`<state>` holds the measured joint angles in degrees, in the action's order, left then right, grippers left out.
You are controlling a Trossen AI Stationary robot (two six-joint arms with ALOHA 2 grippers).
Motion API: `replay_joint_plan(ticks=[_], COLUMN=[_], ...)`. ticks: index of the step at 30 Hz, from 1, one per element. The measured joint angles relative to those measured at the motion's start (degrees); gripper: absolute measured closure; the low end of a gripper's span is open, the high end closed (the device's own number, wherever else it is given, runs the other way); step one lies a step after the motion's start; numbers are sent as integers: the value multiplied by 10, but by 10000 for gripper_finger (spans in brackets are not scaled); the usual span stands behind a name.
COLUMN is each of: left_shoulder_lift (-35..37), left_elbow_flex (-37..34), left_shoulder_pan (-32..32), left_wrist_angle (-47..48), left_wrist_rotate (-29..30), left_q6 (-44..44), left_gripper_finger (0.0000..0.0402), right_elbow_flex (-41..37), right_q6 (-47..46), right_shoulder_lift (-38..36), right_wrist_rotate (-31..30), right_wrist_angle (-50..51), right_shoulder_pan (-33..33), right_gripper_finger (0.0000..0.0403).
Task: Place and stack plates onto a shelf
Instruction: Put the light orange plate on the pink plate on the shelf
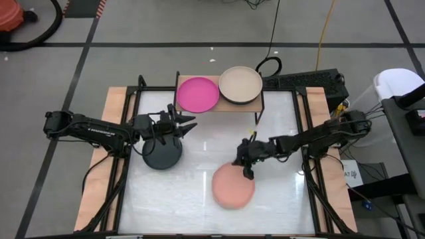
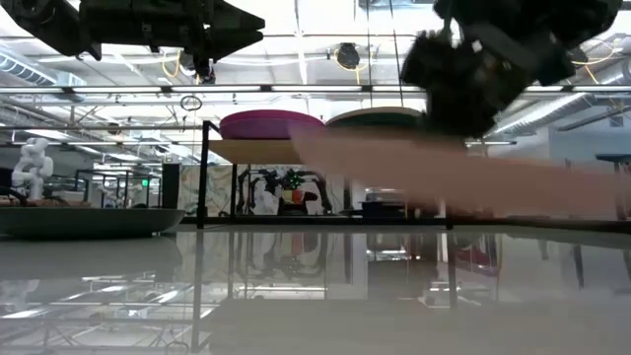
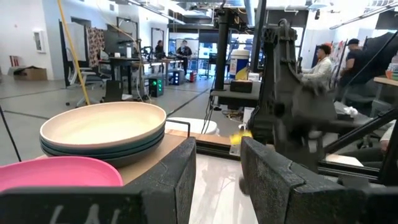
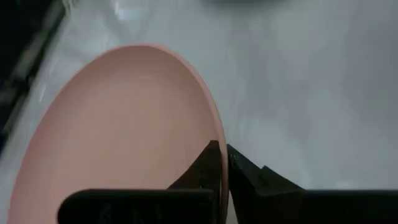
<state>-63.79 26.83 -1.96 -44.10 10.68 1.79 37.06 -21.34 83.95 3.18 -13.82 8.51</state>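
Shelf (image 1: 262, 93), top centre, holds magenta plate (image 1: 197, 93) and beige stack (image 1: 240, 84). Right gripper (image 1: 248, 174) pinches peach plate's (image 1: 232, 186) rim; left gripper (image 1: 188, 125) spread, empty, above charcoal plate (image 1: 162, 153). Both remain unshelved.

Both arms are matte black, built of 6 jointed, blocky segments with thin black cables looped along them, the left arm (image 1: 93, 129) at the frame's left and the right arm (image 1: 319, 136) at its right. Each ends in 2 dark, flat-faced fingers (image 3: 273, 180) with a rough, grainy surface.
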Motion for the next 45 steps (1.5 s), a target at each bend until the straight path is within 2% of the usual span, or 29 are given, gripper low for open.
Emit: replay_joint_plan(ticks=[7,11,14,19,25,27,33,37,40,43,45], left_shoulder_lift=[0,2,31,84,108,122,141,140,139,139,139], left_elbow_flex=[0,0,0,1,0,0,0,0,0,0,0], left_shoulder_pan=[0,0,6,29,53,63,90,92,92,92,92], left_wrist_angle=[-2,-6,2,26,68,75,75,77,88,89,93], left_wrist_rotate=[0,0,0,1,33,49,50,50,50,50,50], left_q6=[-2,-2,-21,-52,-83,-93,-107,-110,-110,-110,-109], left_gripper_finger=[270,270,270,270,270,270,270,270,270,270,270], right_elbow_flex=[0,0,15,80,221,267,370,441,480,494,495], right_q6=[42,41,43,62,130,141,163,145,105,74,70], right_shoulder_lift=[-115,-142,-144,-130,-71,-40,70,133,175,206,219], right_wrist_rotate=[-124,-124,-119,-71,-61,-61,-60,-53,-11,25,29], right_wrist_angle=[-30,-68,-68,-37,54,68,87,80,80,85,94], right_shoulder_pan=[-79,-141,-176,-218,-261,-277,-327,-363,-386,-401,-406], right_gripper_finger=[402,402,402,402,402,402,403,403,403,403,403])
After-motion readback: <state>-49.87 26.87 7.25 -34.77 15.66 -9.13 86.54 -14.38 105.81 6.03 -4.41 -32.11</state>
